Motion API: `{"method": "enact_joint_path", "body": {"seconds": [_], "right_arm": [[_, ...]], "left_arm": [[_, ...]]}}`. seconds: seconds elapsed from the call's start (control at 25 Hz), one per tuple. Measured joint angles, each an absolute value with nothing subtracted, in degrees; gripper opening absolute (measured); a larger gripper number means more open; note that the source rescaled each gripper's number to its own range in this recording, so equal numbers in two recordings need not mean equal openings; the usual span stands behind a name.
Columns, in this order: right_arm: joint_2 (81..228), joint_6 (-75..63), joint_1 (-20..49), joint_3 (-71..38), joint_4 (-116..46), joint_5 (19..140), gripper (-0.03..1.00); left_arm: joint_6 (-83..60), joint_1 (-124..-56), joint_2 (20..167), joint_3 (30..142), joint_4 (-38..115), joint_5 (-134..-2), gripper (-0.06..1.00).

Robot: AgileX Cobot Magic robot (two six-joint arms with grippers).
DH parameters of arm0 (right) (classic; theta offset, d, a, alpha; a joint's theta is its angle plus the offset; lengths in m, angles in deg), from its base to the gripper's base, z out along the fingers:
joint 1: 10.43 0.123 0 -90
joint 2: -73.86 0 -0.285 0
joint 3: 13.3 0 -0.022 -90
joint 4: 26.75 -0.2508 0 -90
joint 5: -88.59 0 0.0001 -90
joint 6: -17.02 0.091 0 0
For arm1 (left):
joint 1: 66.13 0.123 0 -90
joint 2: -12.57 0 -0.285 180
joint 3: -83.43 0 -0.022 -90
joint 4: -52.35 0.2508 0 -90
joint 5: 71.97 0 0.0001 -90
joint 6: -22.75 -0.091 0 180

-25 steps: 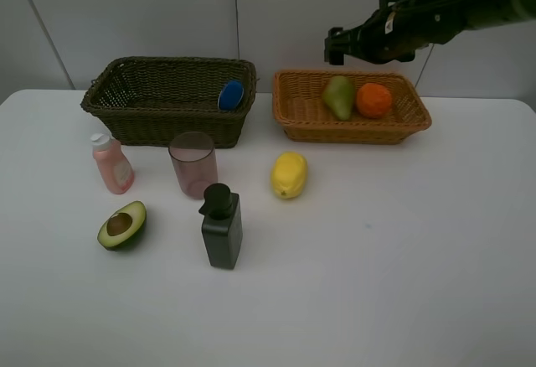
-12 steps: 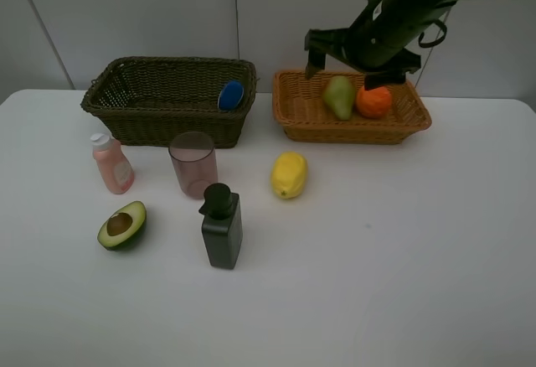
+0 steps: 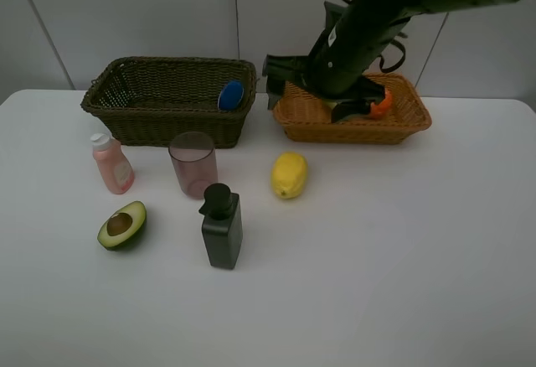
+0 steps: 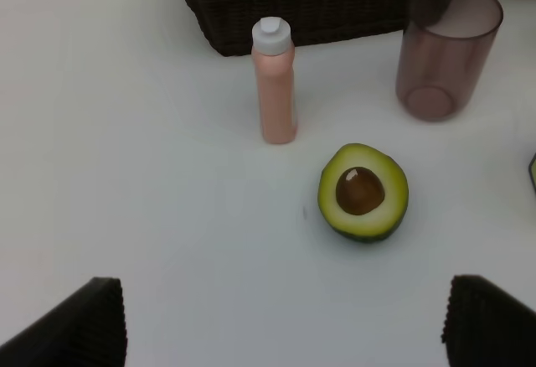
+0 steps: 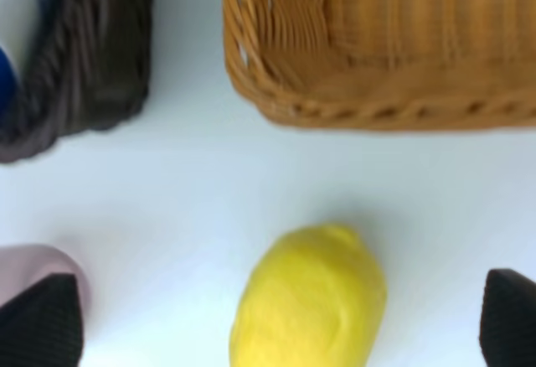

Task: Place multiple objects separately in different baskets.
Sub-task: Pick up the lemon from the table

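The lemon (image 3: 289,174) lies on the white table in front of the orange-tan basket (image 3: 402,126). My right gripper (image 3: 306,90) hangs open over that basket's front left corner; in the right wrist view the lemon (image 5: 310,300) sits between its spread fingertips (image 5: 42,317). An orange (image 3: 382,104) peeks out from behind the arm inside that basket. A blue cap (image 3: 231,95) shows in the dark basket (image 3: 126,109). The pink bottle (image 3: 111,163), the cup (image 3: 193,163), the black pump bottle (image 3: 222,226) and the avocado half (image 3: 122,224) stand on the table. My left gripper (image 4: 285,325) is open, short of the avocado half (image 4: 363,192).
The two baskets stand side by side at the back, with a narrow gap between them (image 5: 188,132). In the left wrist view the pink bottle (image 4: 275,82) and the cup (image 4: 446,53) stand just in front of the dark basket (image 4: 318,7). The left arm is outside the exterior view.
My right arm has swung down and to the left, from above the orange-tan basket to its front left corner, and now covers part of the basket's contents. Nothing on the table has moved.
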State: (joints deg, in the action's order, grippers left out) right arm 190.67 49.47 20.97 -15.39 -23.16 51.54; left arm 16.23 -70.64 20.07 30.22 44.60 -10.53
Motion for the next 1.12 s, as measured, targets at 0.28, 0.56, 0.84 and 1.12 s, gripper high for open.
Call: {"method": "enact_joint_path", "body": {"seconds": [0.28, 0.56, 0.84, 1.12], "right_arm": [[195.57, 50.63, 21.20, -15.39, -26.75, 50.47, 1.00], [199.05, 50.67, 21.24, -15.39, -28.05, 50.93, 1.00], [201.51, 50.83, 21.24, -15.39, -30.73, 52.17, 1.00], [203.59, 50.83, 21.24, -15.39, -31.60, 52.62, 1.00]], "left_arm": [[16.23, -70.64, 20.07, 30.22, 44.60, -10.53, 1.00], [16.23, -70.64, 20.07, 30.22, 44.60, -10.53, 1.00], [16.23, -70.64, 20.07, 30.22, 44.60, -10.53, 1.00], [16.23, -70.64, 20.07, 30.22, 44.60, -10.53, 1.00]]}}
